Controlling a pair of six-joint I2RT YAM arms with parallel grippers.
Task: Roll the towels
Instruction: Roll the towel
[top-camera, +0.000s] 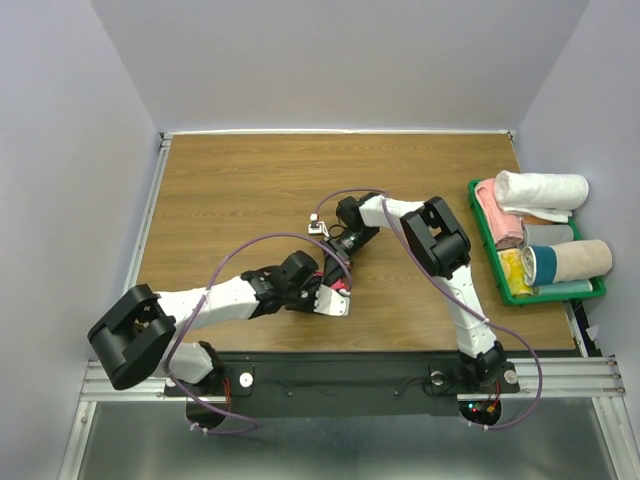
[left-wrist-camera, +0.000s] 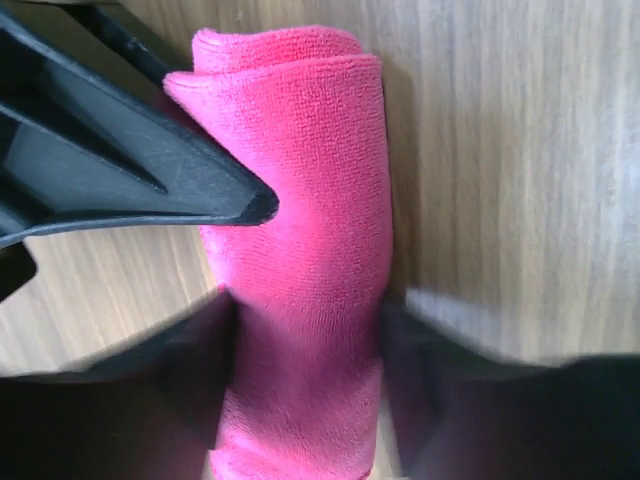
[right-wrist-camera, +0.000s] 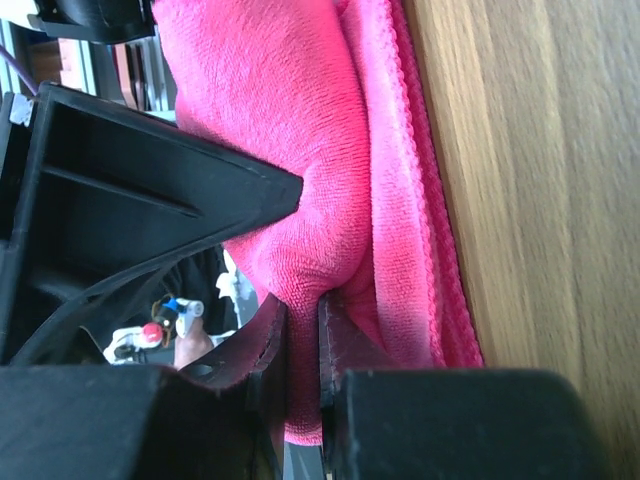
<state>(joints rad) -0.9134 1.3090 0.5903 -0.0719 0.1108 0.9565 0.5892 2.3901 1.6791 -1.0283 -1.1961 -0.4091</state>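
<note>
Fingers (right-wrist-camera: 150, 200) pinch pink towel (left-wrist-camera: 310, 200); green bin (top-camera: 556, 296) holds rolled towels (top-camera: 545, 190).

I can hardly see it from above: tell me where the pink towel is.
The towel lies rolled on the table near its front middle, between the left gripper and right gripper; from above only a pink sliver shows.

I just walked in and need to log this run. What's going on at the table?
Both arms are working on one pink towel near the middle of the table. It is already rolled into a tube. The right gripper pinches the cloth. The left gripper has its fingers around the roll, though whether they squeeze it is unclear. Several rolled towels lie in the green bin on the right.
</note>
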